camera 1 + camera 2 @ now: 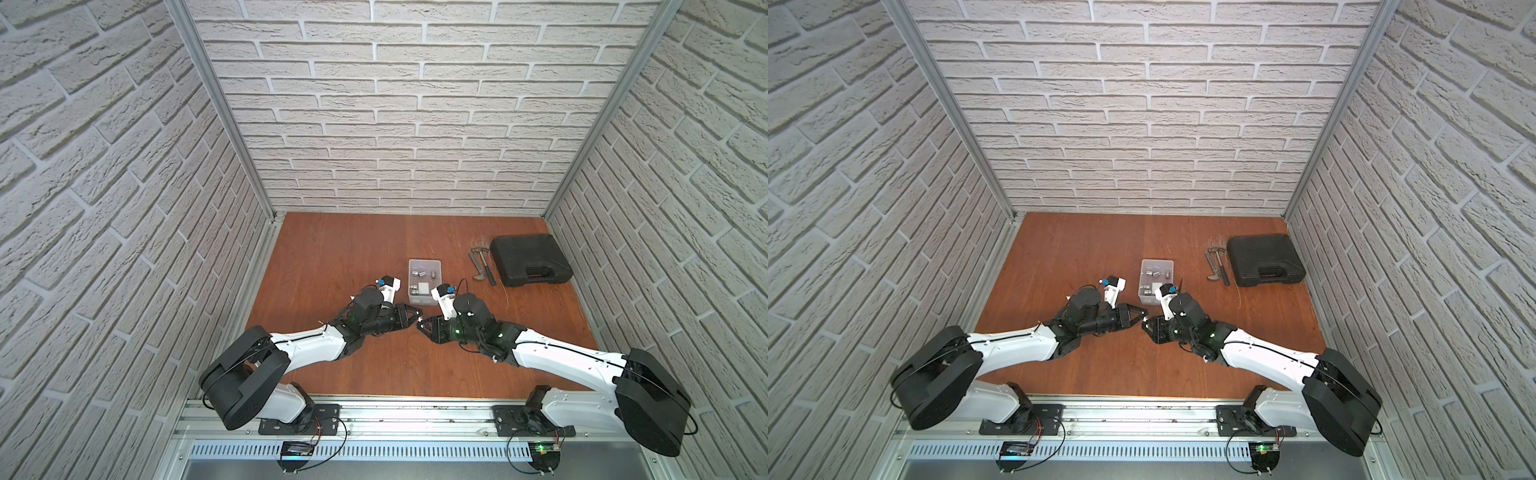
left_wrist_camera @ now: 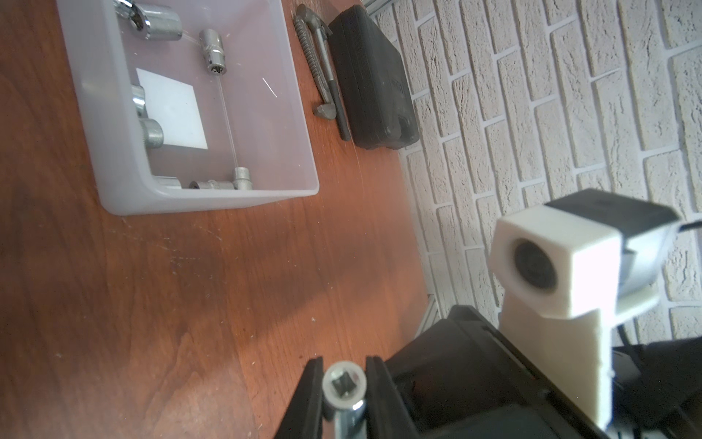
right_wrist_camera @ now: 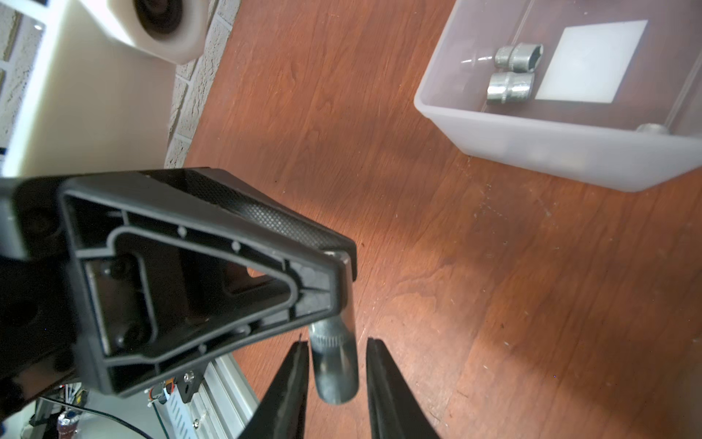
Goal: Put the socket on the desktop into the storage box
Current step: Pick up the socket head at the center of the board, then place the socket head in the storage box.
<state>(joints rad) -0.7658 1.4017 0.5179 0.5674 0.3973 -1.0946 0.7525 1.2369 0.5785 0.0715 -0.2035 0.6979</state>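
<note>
Black case [image 2: 372,76], tools [image 2: 326,62] rt of storage box [image 2: 212,199] | L gripper [image 2: 345,370]: socket [image 3: 334,365]

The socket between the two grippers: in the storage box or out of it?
Out. The socket is clamped in the left gripper over the bare desktop, clear of the storage box.

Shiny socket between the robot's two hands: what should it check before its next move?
1. Left gripper: fingers clamp the long silver metal socket: ok.
2. Right gripper: fingers straddle it, a gap showing on one side, not gripping: not ok.
3. Small pale plastic storage box open, bare floor left inside: ok.
4. Reddish-brown wooden desktop bare between socket and box: ok.
</note>
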